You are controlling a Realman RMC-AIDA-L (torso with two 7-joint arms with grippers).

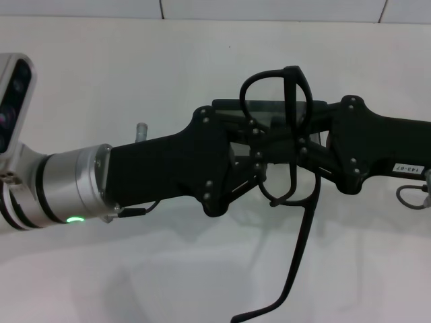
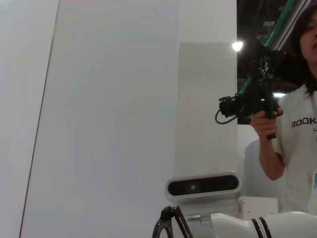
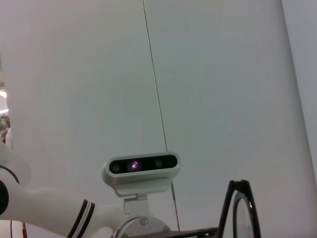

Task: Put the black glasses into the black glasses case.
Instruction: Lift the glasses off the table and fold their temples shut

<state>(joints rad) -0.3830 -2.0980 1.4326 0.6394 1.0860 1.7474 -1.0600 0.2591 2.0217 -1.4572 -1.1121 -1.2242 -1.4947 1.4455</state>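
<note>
The black glasses hang in the air at mid-table, front frame upright, one temple arm dangling toward me. My right gripper reaches in from the right and is shut on the frame near the bridge. My left gripper comes in from the left and touches the same part of the frame. The black glasses case lies on the table behind them, mostly hidden by the grippers. Parts of the black glasses' frame show in the left wrist view and the right wrist view.
The white table spreads all around. A small grey peg sticks out from the left arm. In the left wrist view a person holds a black hand-held device beyond the right arm's wrist camera.
</note>
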